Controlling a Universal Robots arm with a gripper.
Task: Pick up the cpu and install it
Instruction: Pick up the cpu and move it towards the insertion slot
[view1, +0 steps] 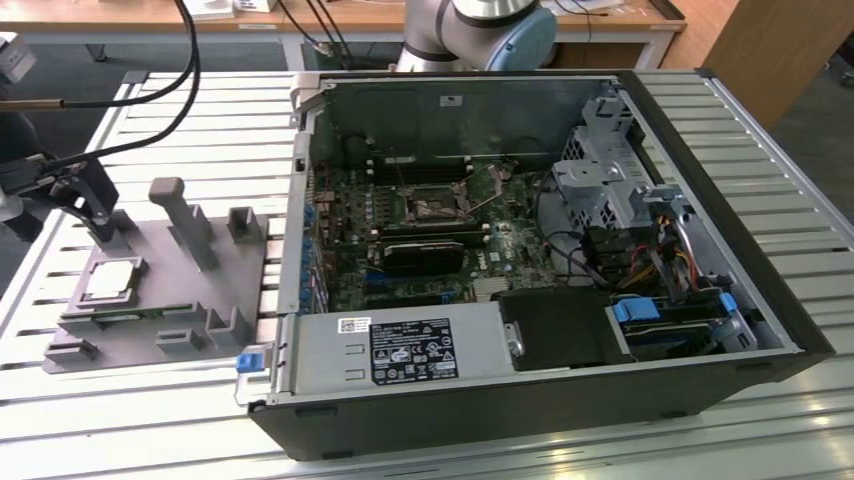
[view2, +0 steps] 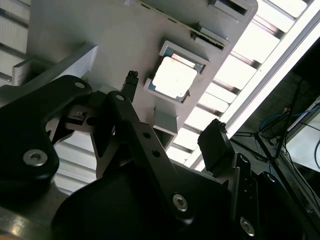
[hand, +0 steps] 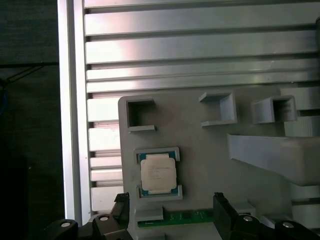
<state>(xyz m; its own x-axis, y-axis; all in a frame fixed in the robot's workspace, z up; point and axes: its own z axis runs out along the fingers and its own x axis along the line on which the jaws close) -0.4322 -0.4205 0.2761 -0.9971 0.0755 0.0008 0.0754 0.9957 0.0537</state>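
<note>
Cpu (hand: 158, 173) lies flat, metal top up, in its framed pocket on the grey fixture (hand: 200, 150). The fixture sits on the slatted table (view1: 240, 140), to the exterior view's left of the open case (view1: 534, 400). Nothing bears on the cpu.

Claw (hand: 171, 206) hangs over the fixture, near the cpu. Its fingers (hand: 223, 207) stand spread wide and we see nothing between them: released and empty. In the second wrist view the cpu shows in the gap between the two dark fingers, apart from both.

Motherboard (view1: 427, 180) lies inside the case, well apart from the fixture. We make out a square socket (view1: 434, 208) near its middle. Whether it is empty, or its latch lifted, we cannot tell.

Progress, as we judge it: early.
- The claw is placed close over the cpu, so the approach looks made or nearly so.
- The grasp is not yet done.
- Nor is the lift, the carry to the case, or the seating in the socket.
- The whole install is left.
</note>
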